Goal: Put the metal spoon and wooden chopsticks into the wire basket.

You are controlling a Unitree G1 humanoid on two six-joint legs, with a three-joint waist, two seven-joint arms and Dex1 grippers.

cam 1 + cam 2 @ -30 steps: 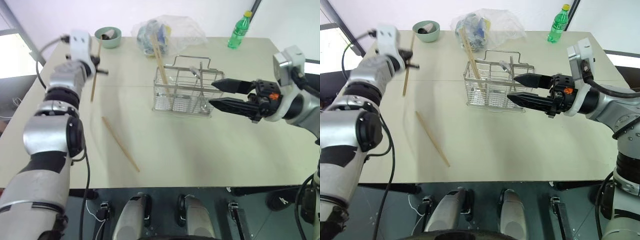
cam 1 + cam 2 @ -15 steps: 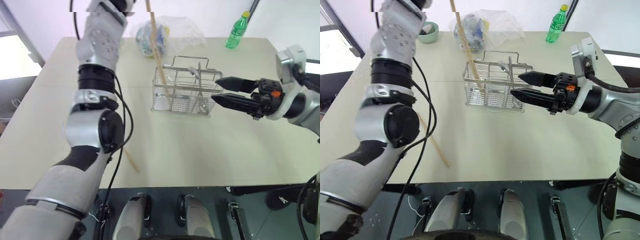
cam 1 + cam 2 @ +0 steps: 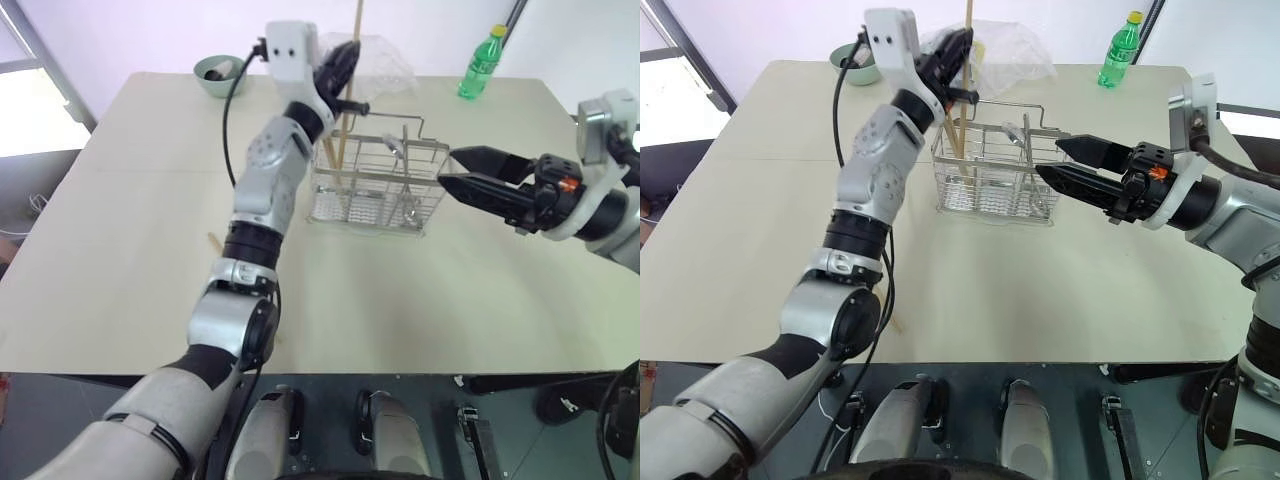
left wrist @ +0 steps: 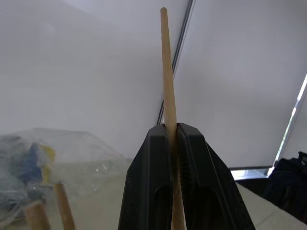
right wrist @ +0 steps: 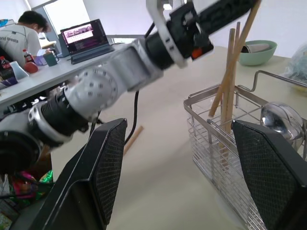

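Observation:
The wire basket point(image 3: 375, 185) stands mid-table. My left gripper point(image 4: 169, 127) hovers over its left end, shut on a wooden chopstick point(image 3: 351, 95) held nearly upright; the stick's lower end is only at about the basket's rim. Two more chopsticks point(image 5: 228, 81) lean in that same end. Another chopstick point(image 5: 133, 138) lies flat on the table, mostly hidden behind my left arm. The metal spoon point(image 5: 282, 120) stands in the basket with its bowl up. My right gripper point(image 3: 447, 166) is open, level with the basket's right end and holding nothing.
A pale green bowl point(image 3: 218, 72) sits at the far left corner, a crumpled plastic bag point(image 3: 385, 60) behind the basket, and a green bottle point(image 3: 478, 62) at the far right. A person sits at a desk with a laptop point(image 5: 86, 36) beyond the table.
My left arm swung right from the table's left side to above the basket, carrying the chopstick and turning it upright. The right gripper stayed beside the basket.

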